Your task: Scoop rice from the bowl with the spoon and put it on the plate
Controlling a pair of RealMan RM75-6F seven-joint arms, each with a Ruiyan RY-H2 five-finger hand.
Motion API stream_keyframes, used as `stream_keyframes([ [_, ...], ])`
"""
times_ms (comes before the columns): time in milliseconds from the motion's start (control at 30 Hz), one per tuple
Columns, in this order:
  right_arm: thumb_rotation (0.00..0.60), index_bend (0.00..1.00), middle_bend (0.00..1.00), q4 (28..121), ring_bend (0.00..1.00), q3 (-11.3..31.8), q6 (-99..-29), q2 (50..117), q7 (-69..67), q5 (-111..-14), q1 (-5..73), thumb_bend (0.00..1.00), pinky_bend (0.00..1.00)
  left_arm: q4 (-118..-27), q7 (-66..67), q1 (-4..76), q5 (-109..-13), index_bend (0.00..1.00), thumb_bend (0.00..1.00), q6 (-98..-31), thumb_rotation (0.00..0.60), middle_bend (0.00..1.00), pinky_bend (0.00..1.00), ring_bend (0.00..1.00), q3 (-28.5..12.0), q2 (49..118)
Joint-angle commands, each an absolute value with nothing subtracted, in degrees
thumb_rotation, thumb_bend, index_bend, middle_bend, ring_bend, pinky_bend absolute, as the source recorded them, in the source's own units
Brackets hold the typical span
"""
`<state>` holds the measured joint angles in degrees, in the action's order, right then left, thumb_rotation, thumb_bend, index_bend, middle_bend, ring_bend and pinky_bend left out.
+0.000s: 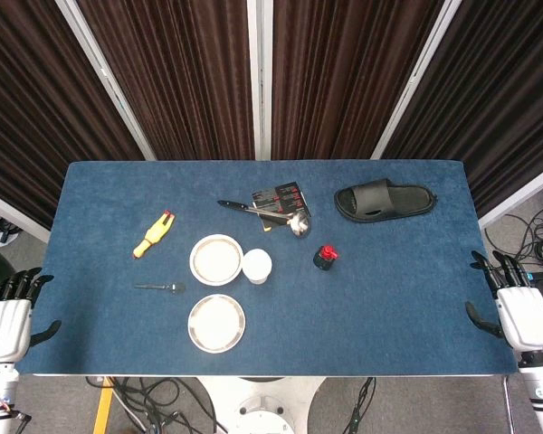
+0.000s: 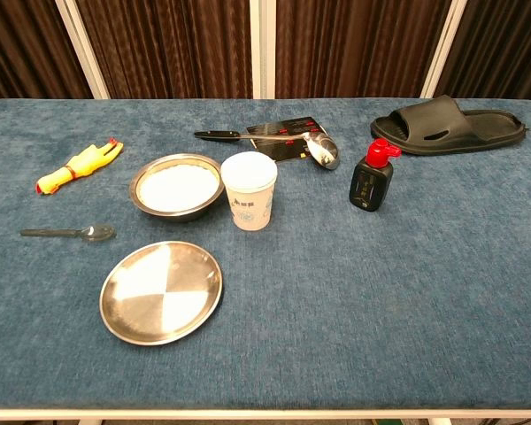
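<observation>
Both hands w/ fingers apart, left hand (image 1: 9, 316) & right hand (image 1: 516, 307), cut off at table edge.

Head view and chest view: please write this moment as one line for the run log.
phase: not started | spoon: on table, left of plate | bowl: rice inside | plate: bare | left hand: open | right hand: open

Pretty clearly a robotics lab or test bay, not anybody's kitchen. The table (image 1: 407, 307) wears a blue felt cloth, and beyond the fingertips of both hands it's walled off by dark pleated curtains (image 1: 185, 77) hung between white frame posts (image 1: 261, 77). Loose cables (image 1: 163, 393) snake over the grey floor below the near edge. The props are a random mix: a black slipper (image 1: 385, 200), a rubber chicken (image 1: 154, 234), a ladle (image 1: 267, 212).
</observation>
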<state>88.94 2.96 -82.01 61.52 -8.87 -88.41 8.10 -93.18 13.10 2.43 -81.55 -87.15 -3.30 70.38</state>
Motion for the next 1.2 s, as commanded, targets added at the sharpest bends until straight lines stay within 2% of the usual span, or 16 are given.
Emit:
stream_keyframes([
  [33, 0.600, 0.06, 0.23, 88.9, 0.00, 2.8, -81.9, 61.6, -8.8, -88.4, 8.1, 0.27, 0.07, -93.1, 13.1, 2.4, -81.7, 0.31, 0.20, -87.2, 0.600, 0.26, 0.17, 0.17, -3.2, 70.5],
  [467, 0.600, 0.06, 0.23, 88.7, 0.00, 3.0, -82.9, 61.3, -9.4, -88.8, 7.8, 0.27, 0.07, -92.1, 12.3, 3.9, -82.9, 0.31, 0.20, -86.9, 0.600, 0.26, 0.17, 0.17, -4.2, 70.5],
  [633, 0.600, 0.06, 0.23, 88.6, 0.00, 3.8, -83.1, 61.0, -9.2, -89.0, 8.4, 0.27, 0.07, -90.8, 8.2, 7.6, -82.1, 0.31, 0.20, -81.9, 0.600, 0.27, 0.18, 0.17, -6.2, 70.4],
  [700, 0.600, 0.06, 0.23, 88.7, 0.00, 4.1, -83.2, 60.8, -9.0, -89.0, 8.6, 0.27, 0.07, -89.9, 5.7, 9.9, -81.1, 0.33, 0.20, -78.4, 0.600, 0.33, 0.19, 0.22, -7.2, 70.6],
  [767, 0.600, 0.06, 0.23, 88.8, 0.00, 4.3, -83.2, 60.6, -8.8, -89.0, 8.8, 0.27, 0.07, -89.0, 4.6, 12.1, -80.6, 0.38, 0.19, -75.0, 0.600, 0.42, 0.30, 0.31, -7.6, 70.8],
  [833, 0.600, 0.06, 0.23, 89.0, 0.00, 4.4, -83.1, 60.4, -8.5, -88.8, 8.9, 0.27, 0.07, -88.1, 3.0, 14.9, -79.9, 0.43, 0.19, -70.1, 0.600, 0.52, 0.52, 0.44, -8.0, 71.3],
  [867, 0.600, 0.06, 0.23, 89.1, 0.00, 4.4, -83.0, 60.4, -8.4, -88.8, 8.9, 0.27, 0.07, -87.5, 2.0, 16.2, -79.5, 0.44, 0.20, -68.0, 0.600, 0.55, 0.60, 0.49, -8.2, 71.7],
  [1033, 0.600, 0.06, 0.23, 89.4, 0.00, 4.1, -82.2, 60.5, -8.2, -88.5, 9.1, 0.27, 0.07, -81.9, -0.6, 22.6, -77.0, 0.50, 0.22, -57.7, 0.600, 0.68, 0.83, 0.63, -8.8, 75.8],
  [1133, 0.600, 0.06, 0.23, 89.5, 0.00, 4.1, -82.1, 60.4, -8.0, -88.2, 9.0, 0.27, 0.07, -77.9, -1.4, 25.0, -75.9, 0.53, 0.24, -54.7, 0.600, 0.76, 0.97, 0.72, -9.0, 79.3],
  [1200, 0.600, 0.06, 0.23, 89.6, 0.00, 4.1, -82.0, 60.3, -7.9, -88.0, 9.0, 0.27, 0.07, -75.7, -1.6, 26.2, -74.8, 0.54, 0.25, -53.0, 0.600, 0.78, 1.00, 0.76, -8.9, 81.3],
])
